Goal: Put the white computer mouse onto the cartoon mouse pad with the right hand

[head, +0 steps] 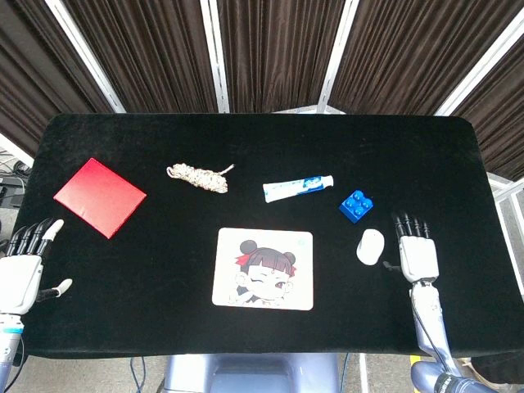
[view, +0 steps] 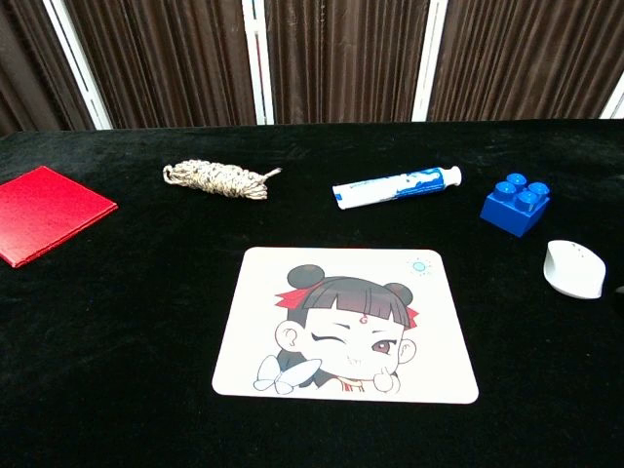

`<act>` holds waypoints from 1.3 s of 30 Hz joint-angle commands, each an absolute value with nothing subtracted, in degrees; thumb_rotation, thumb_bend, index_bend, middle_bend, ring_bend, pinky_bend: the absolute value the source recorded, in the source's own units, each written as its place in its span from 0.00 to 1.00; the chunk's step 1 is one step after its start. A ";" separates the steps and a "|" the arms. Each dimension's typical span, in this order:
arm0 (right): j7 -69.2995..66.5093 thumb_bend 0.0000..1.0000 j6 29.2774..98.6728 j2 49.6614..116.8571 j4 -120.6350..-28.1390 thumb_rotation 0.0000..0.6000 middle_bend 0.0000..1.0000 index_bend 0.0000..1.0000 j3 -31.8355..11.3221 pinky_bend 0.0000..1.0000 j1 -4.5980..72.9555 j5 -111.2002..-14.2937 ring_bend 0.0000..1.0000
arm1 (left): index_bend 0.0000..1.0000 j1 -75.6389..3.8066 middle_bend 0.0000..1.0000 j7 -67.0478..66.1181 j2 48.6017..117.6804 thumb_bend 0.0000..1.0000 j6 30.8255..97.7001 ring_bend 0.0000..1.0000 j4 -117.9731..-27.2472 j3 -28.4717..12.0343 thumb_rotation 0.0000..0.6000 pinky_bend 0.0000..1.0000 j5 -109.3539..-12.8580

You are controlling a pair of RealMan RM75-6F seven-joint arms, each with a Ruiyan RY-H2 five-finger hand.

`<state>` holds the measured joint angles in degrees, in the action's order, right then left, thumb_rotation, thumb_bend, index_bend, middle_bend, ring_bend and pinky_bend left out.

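The white computer mouse lies on the black table, to the right of the cartoon mouse pad. My right hand hovers just right of the mouse, fingers stretched out and apart, holding nothing; a small gap separates its thumb from the mouse. Only the head view shows it clearly. My left hand waits at the table's front left edge, open and empty.
A blue toy brick sits just behind the mouse. A toothpaste tube, a coil of rope and a red square pad lie further back and left.
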<state>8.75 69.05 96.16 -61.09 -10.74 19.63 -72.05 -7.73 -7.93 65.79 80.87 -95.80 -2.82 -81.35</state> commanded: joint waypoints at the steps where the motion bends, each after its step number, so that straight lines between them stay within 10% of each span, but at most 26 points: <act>1: 8.83 0.00 68.77 96.87 -60.79 1.00 0.00 0.01 -11.06 0.00 20.31 -72.10 0.00 | 0.00 -7.75 0.00 -7.82 65.78 0.17 80.79 0.00 -95.79 -2.85 1.00 0.00 -81.24; 15: 11.09 0.00 69.74 99.32 -61.30 1.00 0.00 0.01 -11.37 0.00 22.13 -73.27 0.00 | 0.00 -7.86 0.00 -7.27 65.74 0.17 80.54 0.00 -95.68 -2.78 1.00 0.00 -81.37; 25: 14.06 0.00 69.10 98.09 -63.48 1.00 0.15 0.26 -11.48 0.00 22.75 -72.70 0.00 | 0.00 -7.89 0.00 -7.32 65.72 0.17 80.42 0.00 -95.78 -2.71 1.00 0.00 -81.33; 39: 13.70 0.00 67.40 97.81 -63.91 1.00 0.16 0.31 -10.45 0.00 23.53 -73.10 0.00 | 0.00 -7.96 0.00 -7.65 65.89 0.17 80.30 0.00 -95.90 -2.75 1.00 0.00 -81.06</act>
<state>13.69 67.42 97.75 -63.92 -10.53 23.47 -73.02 -7.96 -7.65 65.89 80.29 -95.90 -2.75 -81.07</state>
